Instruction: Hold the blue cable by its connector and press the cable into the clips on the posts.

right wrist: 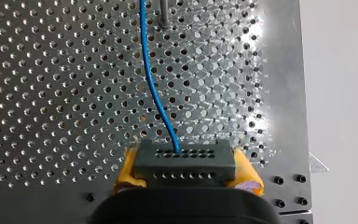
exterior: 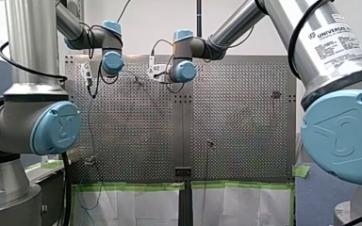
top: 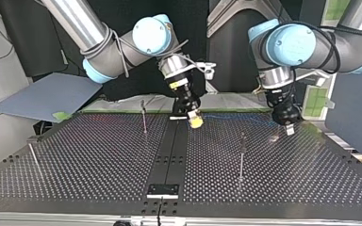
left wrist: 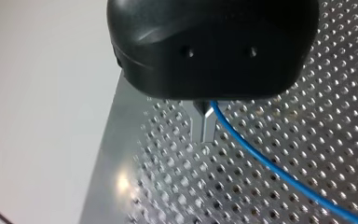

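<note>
Right gripper (right wrist: 186, 171) low over perforated table (right wrist: 51, 93) — yellow pads (right wrist: 126, 169) clamped on dark connector (right wrist: 185, 158). Blue cable (right wrist: 154, 88) leaves connector, runs ahead across table towards post (right wrist: 163, 14). Left gripper (left wrist: 204, 128) — metal fingers pinched tight on same cable, just above table near its edge. In top view, cable stretches between both grippers.

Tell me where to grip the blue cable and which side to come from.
Grip the grey connector, not the thin blue cable. It is a flat-sided block, so pads seat squarely on its two ends, as the yellow pads of my right gripper show. Come from behind it, opposite the face the cable leaves, so the wire runs free ahead.
</note>
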